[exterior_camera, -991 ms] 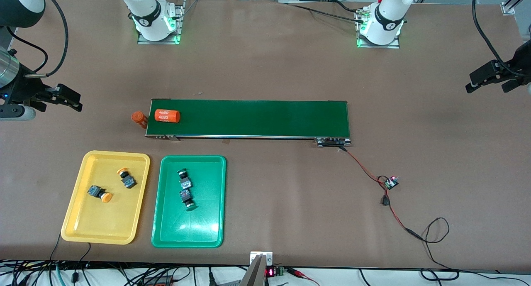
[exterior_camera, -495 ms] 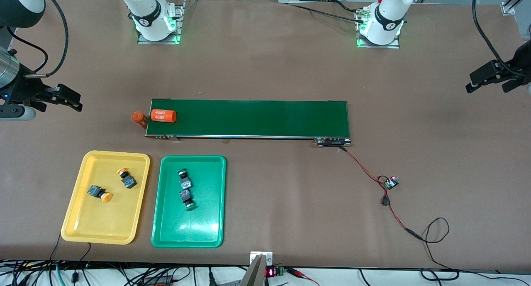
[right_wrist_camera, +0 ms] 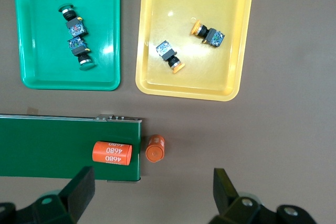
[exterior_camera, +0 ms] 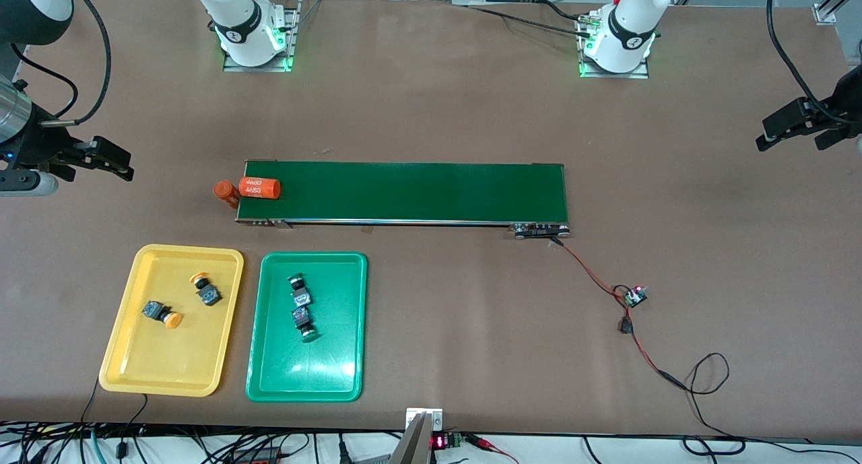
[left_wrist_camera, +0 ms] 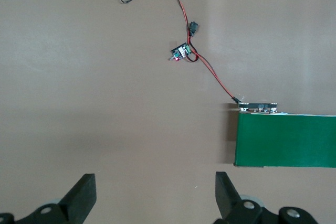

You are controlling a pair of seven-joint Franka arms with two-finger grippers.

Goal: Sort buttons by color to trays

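four buttons already lie sorted: two yellow-orange point(exterior_camera: 190, 295) in the yellow tray point(exterior_camera: 128, 373), two green point(exterior_camera: 302, 307) in the green tray point(exterior_camera: 269, 383). left pincer point(exterior_camera: 794, 130) and right pincer point(exterior_camera: 101, 161) hang released, high over the table ends; best both simply wait.

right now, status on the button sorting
Both grippers, left and right, open, waiting. Yellow buttons in yellow tray, green buttons in green tray. Nothing blocking.
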